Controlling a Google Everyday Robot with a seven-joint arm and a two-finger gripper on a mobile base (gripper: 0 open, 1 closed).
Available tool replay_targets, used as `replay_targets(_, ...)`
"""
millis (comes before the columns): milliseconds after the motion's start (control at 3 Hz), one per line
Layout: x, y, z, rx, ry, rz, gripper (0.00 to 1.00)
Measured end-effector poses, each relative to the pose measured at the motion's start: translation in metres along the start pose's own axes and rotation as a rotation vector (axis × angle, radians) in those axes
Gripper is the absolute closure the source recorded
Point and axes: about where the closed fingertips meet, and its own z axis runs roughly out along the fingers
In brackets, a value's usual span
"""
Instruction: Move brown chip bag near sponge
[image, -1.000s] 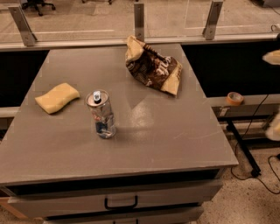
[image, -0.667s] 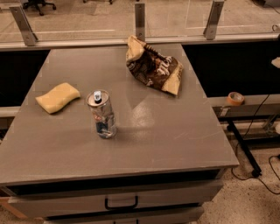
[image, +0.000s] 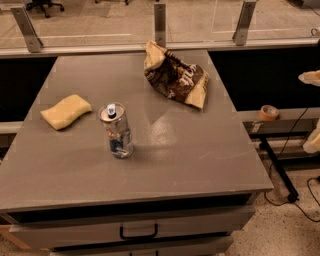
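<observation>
Brown foil chip bag lies at upper centre of the grey table — well apart from the sponge at left — ungrasped, the gripper at the right frame edge, fully open; pick-up, transfer and placement all remain.

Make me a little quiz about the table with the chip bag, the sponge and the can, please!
1. True or false: the brown chip bag is touching the sponge.
2. Which thing stands upright on the table? A) a silver can B) a cup C) a bottle of soap
3. Fill in the gap: the end effector peeks in at the picture's ____ edge, away from the table.

Key: 1 false, they lie far apart; 2 A; 3 right.
</observation>
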Motion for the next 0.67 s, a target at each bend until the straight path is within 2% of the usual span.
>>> replay_targets(333,-0.031,-0.010,0.002,0.029,-0.074,0.091,0.00)
replay_targets(667,-0.072,-0.022,0.017,0.018,-0.173,0.195,0.00)
